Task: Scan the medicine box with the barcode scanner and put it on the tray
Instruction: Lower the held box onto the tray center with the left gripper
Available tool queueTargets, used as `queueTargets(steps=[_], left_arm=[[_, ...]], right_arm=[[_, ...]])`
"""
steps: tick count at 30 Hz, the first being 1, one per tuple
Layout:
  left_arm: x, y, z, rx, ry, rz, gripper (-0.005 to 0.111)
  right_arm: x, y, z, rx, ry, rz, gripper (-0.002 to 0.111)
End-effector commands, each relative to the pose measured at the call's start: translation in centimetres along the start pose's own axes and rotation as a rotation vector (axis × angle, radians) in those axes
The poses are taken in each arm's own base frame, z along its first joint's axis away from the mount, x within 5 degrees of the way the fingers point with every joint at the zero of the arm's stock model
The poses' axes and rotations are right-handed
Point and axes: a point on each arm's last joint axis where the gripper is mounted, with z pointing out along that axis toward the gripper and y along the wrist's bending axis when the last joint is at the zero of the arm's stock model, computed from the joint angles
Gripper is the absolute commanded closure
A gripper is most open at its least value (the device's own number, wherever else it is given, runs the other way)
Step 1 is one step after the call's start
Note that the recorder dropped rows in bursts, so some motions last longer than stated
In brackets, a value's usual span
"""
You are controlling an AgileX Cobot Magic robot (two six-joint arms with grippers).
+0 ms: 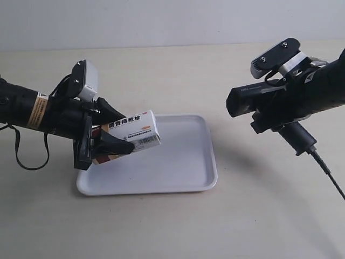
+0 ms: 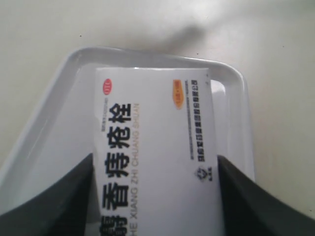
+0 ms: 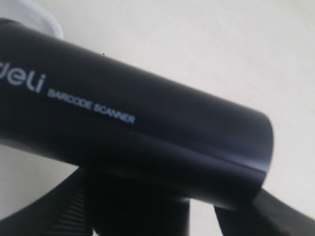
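The white medicine box [image 1: 132, 131] with dark characters and a barcode on its side hangs just above the left part of the white tray [image 1: 178, 167]. My left gripper [image 1: 110, 129] is shut on it; in the left wrist view the box [image 2: 155, 157] fills the gap between the two dark fingers [image 2: 54, 206], with the tray [image 2: 74, 64] beneath. At the exterior view's right, my right gripper [image 1: 277, 110] is shut on the black barcode scanner [image 1: 250, 100], held in the air with its head toward the box. The scanner [image 3: 133, 128] covers most of the right wrist view.
The scanner's dark cable [image 1: 326, 170] trails down to the table at the right edge. A black strap loop [image 1: 29, 156] hangs under the left arm. The pale tabletop [image 1: 172, 226] surrounds the tray.
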Motion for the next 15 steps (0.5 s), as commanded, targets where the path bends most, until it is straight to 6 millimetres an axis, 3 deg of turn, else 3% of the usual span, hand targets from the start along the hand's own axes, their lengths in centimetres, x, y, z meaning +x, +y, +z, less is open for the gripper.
queueTargets(steps=[1, 7, 12, 15], left_arm=[[-0.5, 1.1, 0.3, 0.023, 0.012, -0.076, 0.107], [-1.2, 1.6, 0.7, 0.024, 0.006, -0.096, 0.107], [-1.4, 0.6, 2.9, 0.038, 0.064, -0.054, 0.107], [-1.2, 0.7, 4.4, -0.053, 0.142, -0.048, 0.107]], right_arm=[[-0.5, -0.4, -0.3, 0.039, -0.041, -0.084, 0.108], [-0.7, -0.5, -0.2, 0.054, -0.059, -0.087, 0.108], [0.2, -1.3, 1.3, 0.061, -0.033, 0.103, 0.108], [0.8, -1.2, 2.7, 0.054, -0.006, 0.146, 0.108]])
